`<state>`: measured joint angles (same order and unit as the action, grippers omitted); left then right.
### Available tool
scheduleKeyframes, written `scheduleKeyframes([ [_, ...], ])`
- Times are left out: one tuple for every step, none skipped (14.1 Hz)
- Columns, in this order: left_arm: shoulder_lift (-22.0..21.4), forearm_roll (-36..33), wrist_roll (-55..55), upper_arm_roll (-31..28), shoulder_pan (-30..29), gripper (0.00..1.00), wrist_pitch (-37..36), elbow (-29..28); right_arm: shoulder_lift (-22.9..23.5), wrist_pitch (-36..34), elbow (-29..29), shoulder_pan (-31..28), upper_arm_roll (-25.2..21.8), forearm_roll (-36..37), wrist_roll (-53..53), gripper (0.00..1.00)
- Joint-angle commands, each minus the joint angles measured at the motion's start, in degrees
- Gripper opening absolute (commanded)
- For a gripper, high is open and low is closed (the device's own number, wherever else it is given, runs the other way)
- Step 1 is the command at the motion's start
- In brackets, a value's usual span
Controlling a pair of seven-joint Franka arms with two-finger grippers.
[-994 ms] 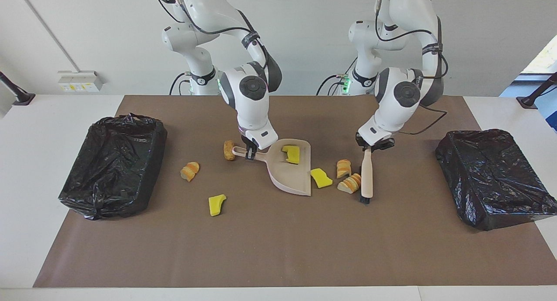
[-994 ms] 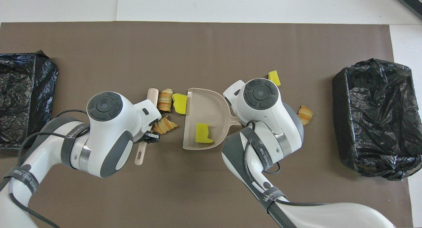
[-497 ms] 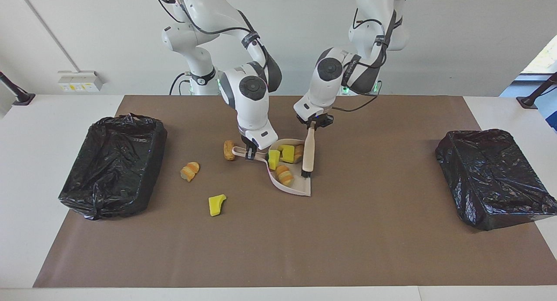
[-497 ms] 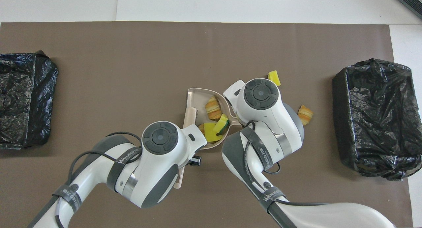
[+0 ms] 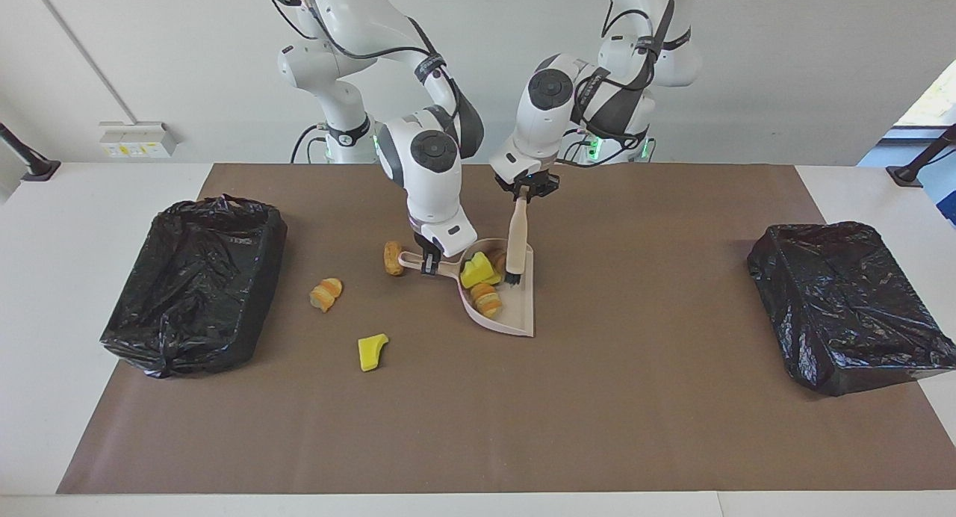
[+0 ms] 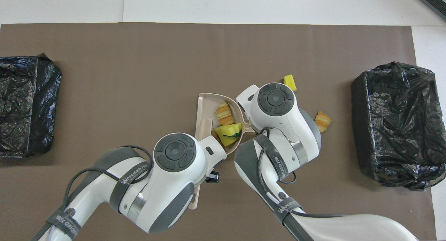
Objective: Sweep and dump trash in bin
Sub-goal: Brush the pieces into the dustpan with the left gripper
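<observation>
1. Right gripper (image 5: 429,263), frame center in the facing view, is clamping the handle of the pink dustpan (image 5: 515,315); the pan is sitting flat on the brown mat (image 5: 478,427).
2. Left gripper (image 5: 524,192), just above the pan, is pinching the brush (image 5: 515,244) by its handle, jaws closed tight on it; the black bristles are pointing down into the pan.
3. Trash: yellow wedges (image 5: 478,270) and a striped croissant piece (image 5: 487,299) are piling up in the pan. Loose on the mat, left of center in the facing view: a brown roll (image 5: 393,257) beside the pan handle, another croissant piece (image 5: 326,293), one yellow wedge (image 5: 371,351).
4. Bins: one black bin (image 5: 196,282) at frame left, the second bin (image 5: 848,304) at frame right, both well apart from the pan.
5. Risks, as I judge them: the wedges are stacking high near the pan's handle end, so tilting it while lifting could be spilling them. The foam looks light and springy, so a brush flick may be bouncing pieces out. The thin handle could be twisting in the grip under load. Three bits are remaining unswept, so dumping now would leave the job partial.
6. Materials: the pan is smooth hard plastic, scoop-shaped; the brush handle is pale and tapered; the bin skins are glossy, wrinkly bag film; the mat is matte and flat.
</observation>
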<state>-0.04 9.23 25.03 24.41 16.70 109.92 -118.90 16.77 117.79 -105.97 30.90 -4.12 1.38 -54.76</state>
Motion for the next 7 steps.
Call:
scheduleKeyframes([
  [-6.0,1.0,1.1,-1.6,-0.6,0.00,-6.0,-0.9,-0.5,1.7,-1.0,-0.8,0.5,0.0,1.3,0.00],
  [-8.0,1.0,1.2,-3.2,-0.5,0.00,-9.5,-1.1,-0.6,1.7,-0.6,-1.5,0.5,-0.1,1.4,0.00],
  [-10.1,1.0,1.2,-3.6,-0.8,0.00,-12.9,-1.4,-0.8,1.7,-0.1,-2.4,0.6,-0.1,1.2,0.00],
  [-13.4,1.1,1.5,-3.5,-1.4,0.00,-14.9,-3.2,-1.0,1.2,0.3,-3.3,0.6,-0.1,0.9,0.00],
  [-16.5,1.1,1.7,-3.4,-1.0,0.00,-15.1,-5.7,-1.7,0.7,0.6,-4.2,0.6,-0.1,0.6,0.00],
  [-19.1,1.4,3.1,-3.4,0.5,0.00,-14.4,-8.9,-2.6,0.4,0.6,-5.2,0.6,-0.3,0.6,0.00],
  [-21.7,4.1,4.3,-3.2,0.9,0.00,-14.0,-12.0,-3.5,-0.2,0.8,-5.9,0.6,-1.5,0.7,0.00],
])
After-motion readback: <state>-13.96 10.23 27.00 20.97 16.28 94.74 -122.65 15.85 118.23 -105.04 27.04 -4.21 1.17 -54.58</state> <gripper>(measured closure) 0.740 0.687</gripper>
